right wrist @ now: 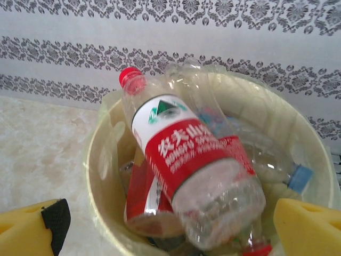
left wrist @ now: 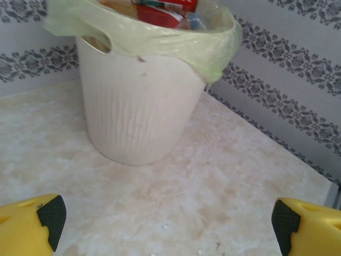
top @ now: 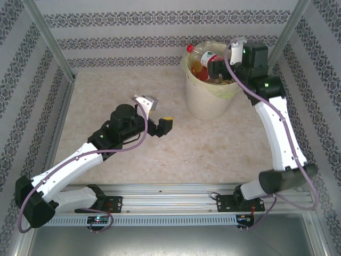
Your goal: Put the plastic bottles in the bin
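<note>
The bin, a cream-white bucket with a pale green bag, stands at the far right of the table. It is piled with plastic bottles. The top one is clear, with a red cap and a red-and-white label, and it lies slanted across the rim. Under it are more red-labelled bottles and one with a blue cap. My right gripper hangs open just above the pile, its yellow fingers wide on either side. My left gripper is open and empty over bare table, facing the bin.
Patterned walls close in the table behind and on both sides, and the bin stands close to the back right corner. A metal rail runs along the near edge by the arm bases. The marbled tabletop stretches left of the bin.
</note>
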### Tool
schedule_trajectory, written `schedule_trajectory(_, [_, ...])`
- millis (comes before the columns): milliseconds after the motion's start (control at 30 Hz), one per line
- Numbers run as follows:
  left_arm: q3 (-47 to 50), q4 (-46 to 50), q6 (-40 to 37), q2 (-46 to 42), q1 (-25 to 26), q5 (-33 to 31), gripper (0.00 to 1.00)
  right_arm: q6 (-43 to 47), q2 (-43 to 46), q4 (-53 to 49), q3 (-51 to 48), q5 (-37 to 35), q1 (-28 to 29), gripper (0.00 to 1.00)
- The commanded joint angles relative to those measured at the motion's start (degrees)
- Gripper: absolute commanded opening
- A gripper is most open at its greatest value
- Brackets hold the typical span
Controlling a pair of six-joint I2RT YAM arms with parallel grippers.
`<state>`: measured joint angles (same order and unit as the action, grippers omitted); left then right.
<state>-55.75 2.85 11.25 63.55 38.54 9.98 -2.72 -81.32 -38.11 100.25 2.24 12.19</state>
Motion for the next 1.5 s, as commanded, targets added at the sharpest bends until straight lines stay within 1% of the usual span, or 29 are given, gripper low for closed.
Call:
schedule_trajectory(0, [-1.0,2.2,-3.0,-2.4,-2.1,-0.7,1.0,-2.3,7.4,8.6,-9.5,-2.5,0.9,0.98])
schedule_trajectory(67, [-0.2,2.2,-3.2,-3.2,-3.3,-1.1,1.0,-3.0,12.1,10.8,-15.5,-2.7,1.2,0.98])
schedule_trajectory(233, [2.4,2.3,-3.9,-6.1,-6.2,-4.1,1.0,-2.8,21.6,12.8,-27.9,0.2,1.5,0.98])
schedule_trajectory(400, [5.1,4.0,-4.6,-8.3,-8.5,-6.7,1.0,-3.4,29.8,17.0,-40.5,-0.1,1.5,0.98])
schedule_trajectory(533, [10.6,0.9,-5.0,-11.4,-10.5,-9.5,1.0,-4.2,34.0,19.7,-48.1,-2.3,1.2,0.98])
schedule_trajectory(700, [15.3,0.6,-3.4,-13.8,-12.7,-13.6,1.0,-4.1,34.9,21.4,-54.9,-5.0,1.0,0.98])
schedule_trajectory(800, [18.9,0.1,-3.1,-15.1,-13.2,-19.8,1.0,-4.7,35.5,25.0,-59.9,-7.7,0.8,0.98])
schedule_trajectory(867, [22.8,-3.9,-4.1,-16.6,-13.5,-23.9,1.0,-4.8,35.7,28.1,-63.7,-8.8,0.1,0.98])
schedule_trajectory(967, [29.0,-10.5,-6.3,-17.8,-15.5,-25.7,1.0,-4.8,34.5,33.4,-68.4,-9.9,-1.3,0.98])
schedule_trajectory(1067, [31.8,-11.9,-6.3,-16.8,-18.3,-27.5,1.0,-4.1,32.0,38.1,-71.7,-10.5,-3.2,0.98])
schedule_trajectory(1100, [32.2,-12.3,-6.6,-16.1,-19.3,-27.9,1.0,-3.7,31.2,39.6,-72.6,-10.1,-3.7,0.98])
schedule_trajectory(1167, [33.4,-14.9,-7.5,-14.5,-21.1,-27.7,1.0,-2.6,29.9,45.9,-75.4,-10.3,-4.6,0.98])
schedule_trajectory(1267, [35.8,-22.8,-10.1,-10.4,-24.1,-25.6,1.0,-2.1,27.5,52.7,-77.9,-10.1,-6.6,0.98])
schedule_trajectory(1467, [37.7,-35.7,-11.6,0.4,-30.4,-23.1,1.0,-1.5,20.9,60.9,-79.1,-8.6,-9.0,0.98])
